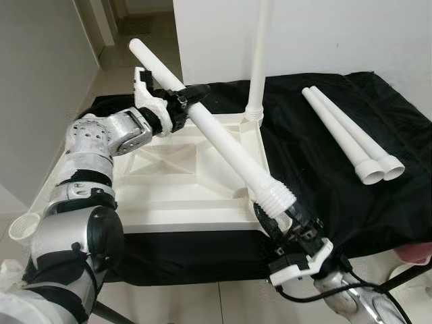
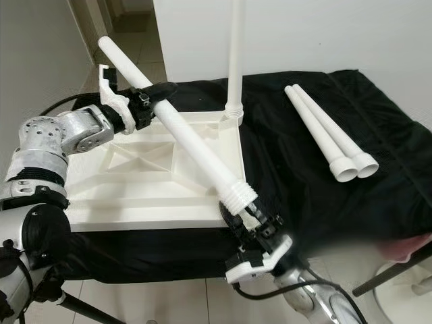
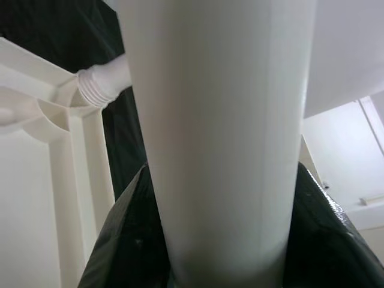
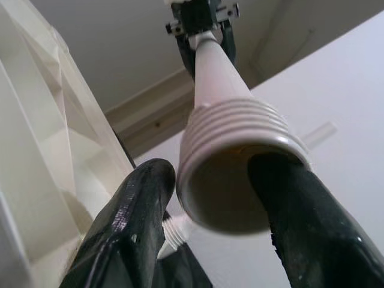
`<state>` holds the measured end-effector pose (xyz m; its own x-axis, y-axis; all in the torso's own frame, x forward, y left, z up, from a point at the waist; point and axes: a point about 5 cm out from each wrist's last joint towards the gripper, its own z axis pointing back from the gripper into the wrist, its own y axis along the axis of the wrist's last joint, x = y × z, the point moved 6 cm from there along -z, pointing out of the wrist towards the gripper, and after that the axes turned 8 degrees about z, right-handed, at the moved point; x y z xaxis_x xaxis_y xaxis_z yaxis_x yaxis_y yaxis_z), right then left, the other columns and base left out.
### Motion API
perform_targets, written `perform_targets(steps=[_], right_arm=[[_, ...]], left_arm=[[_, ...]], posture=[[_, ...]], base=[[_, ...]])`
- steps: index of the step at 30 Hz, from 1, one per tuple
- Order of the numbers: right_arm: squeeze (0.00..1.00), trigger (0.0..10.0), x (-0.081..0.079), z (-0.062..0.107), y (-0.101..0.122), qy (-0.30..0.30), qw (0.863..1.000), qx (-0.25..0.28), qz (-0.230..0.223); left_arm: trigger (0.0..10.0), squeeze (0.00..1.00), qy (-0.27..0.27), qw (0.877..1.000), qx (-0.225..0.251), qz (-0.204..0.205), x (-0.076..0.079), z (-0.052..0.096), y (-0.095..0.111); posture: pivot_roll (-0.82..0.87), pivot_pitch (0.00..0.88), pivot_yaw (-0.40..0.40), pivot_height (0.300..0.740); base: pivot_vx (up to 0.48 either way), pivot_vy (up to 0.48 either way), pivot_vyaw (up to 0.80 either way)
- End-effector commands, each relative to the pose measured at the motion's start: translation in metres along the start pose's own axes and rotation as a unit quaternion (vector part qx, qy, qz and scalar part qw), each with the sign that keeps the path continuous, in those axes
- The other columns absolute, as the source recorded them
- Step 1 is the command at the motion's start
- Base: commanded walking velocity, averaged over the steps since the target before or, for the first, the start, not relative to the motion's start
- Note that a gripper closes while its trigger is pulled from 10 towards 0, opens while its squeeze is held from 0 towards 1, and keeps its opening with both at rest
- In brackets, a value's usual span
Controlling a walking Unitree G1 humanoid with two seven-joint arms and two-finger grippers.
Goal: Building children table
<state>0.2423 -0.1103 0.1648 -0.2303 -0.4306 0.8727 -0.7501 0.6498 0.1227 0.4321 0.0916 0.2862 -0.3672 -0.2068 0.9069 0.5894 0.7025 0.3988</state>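
An upturned white table top [image 1: 179,192] lies on a black cloth [image 1: 317,196] at frame centre. Across it slants a white table leg [image 1: 223,138], clamped by the left gripper [image 1: 181,102] at upper left, with the right gripper [image 1: 283,217] open at its threaded end, lower right. One leg [image 1: 258,61] stands upright in the far corner; two spare legs [image 1: 351,138] lie at right.

An upturned white tabletop [image 1: 175,192] lies on black cloth [image 1: 324,182], one leg [image 1: 258,61] standing in its far corner. The left gripper [image 1: 183,102] holds a slanting leg [image 1: 216,131] — two spare legs [image 1: 351,138] lie alongside.
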Motion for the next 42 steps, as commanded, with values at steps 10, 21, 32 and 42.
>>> perform_targets(steps=[10, 21, 32, 42], right_arm=[[0.00, 10.0, 0.013, 0.020, -0.005, -0.018, 0.999, -0.031, 0.014], [0.00, 10.0, 0.008, 0.045, -0.018, 0.015, 0.997, -0.065, 0.027], [0.00, 10.0, 0.036, 0.014, -0.061, -0.115, 0.971, -0.186, -0.098], [0.00, 10.0, 0.046, -0.042, -0.081, -0.155, 0.933, -0.198, -0.256]], left_arm=[[10.0, 0.00, 0.022, 1.000, 0.016, -0.012, -0.009, 0.005, 0.014], [10.0, 0.00, 0.038, 0.997, 0.060, -0.024, -0.013, 0.012, 0.038], [10.0, 0.00, -0.003, 0.990, 0.107, -0.089, 0.013, 0.012, 0.055], [10.0, 0.00, -0.022, 0.961, 0.193, -0.195, 0.034, 0.012, 0.068]], posture=[[-0.13, 0.040, 0.106, 0.740], [-0.14, 0.030, 0.105, 0.740], [-0.14, 0.004, 0.091, 0.740], [-0.12, 0.000, 0.071, 0.740]], base=[[0.000, 0.000, 0.00], [0.000, 0.000, 0.00], [0.000, 0.000, 0.00], [0.000, 0.000, 0.00]])
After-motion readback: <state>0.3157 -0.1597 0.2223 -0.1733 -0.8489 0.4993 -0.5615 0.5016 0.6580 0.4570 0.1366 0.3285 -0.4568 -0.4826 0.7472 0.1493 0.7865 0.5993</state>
